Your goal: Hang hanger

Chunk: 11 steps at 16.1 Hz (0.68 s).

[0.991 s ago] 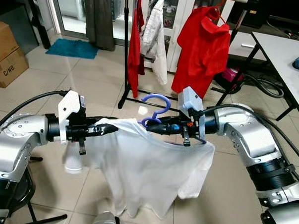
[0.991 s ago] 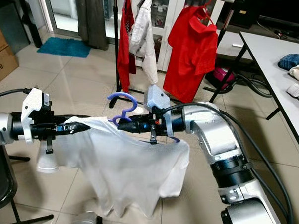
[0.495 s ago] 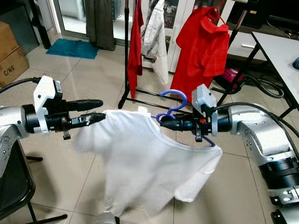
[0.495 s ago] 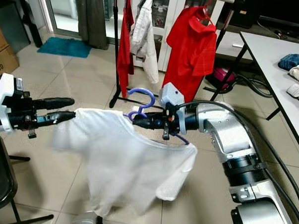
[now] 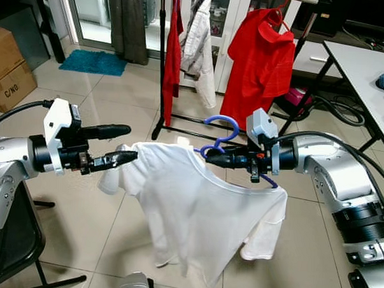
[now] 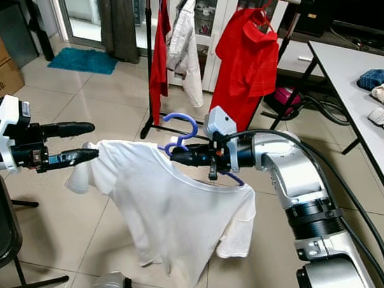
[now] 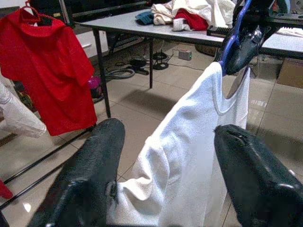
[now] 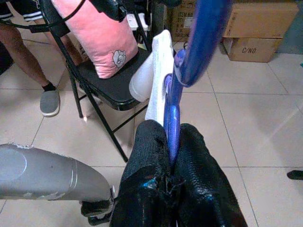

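My right fingers (image 5: 207, 159) clamp the blue hanger (image 5: 219, 134) so the white shirt (image 5: 195, 208) drapes free; my left fingers (image 5: 125, 143) spread apart beside its sleeve.

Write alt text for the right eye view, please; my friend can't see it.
A robot's right gripper is clamped on a blue hanger carrying a white T-shirt, held out above a tiled floor. Its left gripper, fingers apart, is at the shirt's far sleeve. Behind stands a clothes rack with a red shirt.
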Available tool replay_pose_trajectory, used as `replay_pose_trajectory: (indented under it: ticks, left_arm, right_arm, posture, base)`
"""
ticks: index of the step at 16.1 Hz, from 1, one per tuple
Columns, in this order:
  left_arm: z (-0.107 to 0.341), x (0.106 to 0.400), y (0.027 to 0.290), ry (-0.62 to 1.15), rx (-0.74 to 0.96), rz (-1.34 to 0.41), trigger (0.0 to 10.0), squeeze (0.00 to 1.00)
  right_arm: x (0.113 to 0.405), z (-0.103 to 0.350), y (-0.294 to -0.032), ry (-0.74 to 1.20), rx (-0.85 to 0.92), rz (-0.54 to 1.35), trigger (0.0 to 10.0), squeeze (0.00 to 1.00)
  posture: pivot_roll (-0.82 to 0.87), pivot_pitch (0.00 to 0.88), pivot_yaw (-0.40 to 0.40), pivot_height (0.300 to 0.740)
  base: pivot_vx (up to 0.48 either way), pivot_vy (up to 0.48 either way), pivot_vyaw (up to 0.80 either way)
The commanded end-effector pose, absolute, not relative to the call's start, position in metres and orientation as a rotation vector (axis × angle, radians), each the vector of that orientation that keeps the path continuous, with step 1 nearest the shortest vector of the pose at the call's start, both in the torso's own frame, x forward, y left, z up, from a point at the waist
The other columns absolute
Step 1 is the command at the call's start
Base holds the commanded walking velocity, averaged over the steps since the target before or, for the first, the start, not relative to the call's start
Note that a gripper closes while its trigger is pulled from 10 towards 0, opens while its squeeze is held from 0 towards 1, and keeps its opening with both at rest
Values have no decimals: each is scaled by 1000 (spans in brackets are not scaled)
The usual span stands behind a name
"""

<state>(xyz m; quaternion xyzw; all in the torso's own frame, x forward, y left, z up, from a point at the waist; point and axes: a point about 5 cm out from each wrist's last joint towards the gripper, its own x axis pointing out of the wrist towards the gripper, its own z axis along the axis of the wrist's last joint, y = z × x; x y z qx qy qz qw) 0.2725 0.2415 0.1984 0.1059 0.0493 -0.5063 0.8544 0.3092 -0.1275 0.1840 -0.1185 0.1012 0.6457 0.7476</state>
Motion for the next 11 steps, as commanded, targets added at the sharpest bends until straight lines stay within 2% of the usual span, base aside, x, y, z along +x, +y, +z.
replay_pose_trajectory:
  ticks: [1, 7, 8, 9, 11]
  left_arm:
    - [202, 271, 239, 91, 225, -1080, 10000, 1000]
    - [202, 271, 239, 91, 225, -1080, 10000, 1000]
    - [187, 277, 251, 141, 234, -957, 10000, 0]
    - [168, 285, 263, 197, 246, -811, 10000, 0]
    - [166, 287, 269, 210, 249, -766, 10000, 0]
  right_arm:
    - [310, 189, -131, 195, -267, 1396, 0, 0]
    - [310, 189, -131, 195, -267, 1396, 0, 0]
    - [310, 192, -135, 187, -258, 1403, 0, 0]
    - [307, 196, -137, 175, -239, 1424, 0, 0]
    - [306, 198, -136, 171, -229, 1436, 0, 0]
  posture:
    - [2, 0, -38, 740]
    - [2, 0, -38, 740]
    - [-5, 0, -39, 740]
    - [-2, 0, -39, 740]
    - [1, 0, -39, 740]
  base:
    - [0, 0, 0]
    - [0, 0, 0]
    - [0, 0, 0]
    - [0, 0, 0]
    - [0, 0, 0]
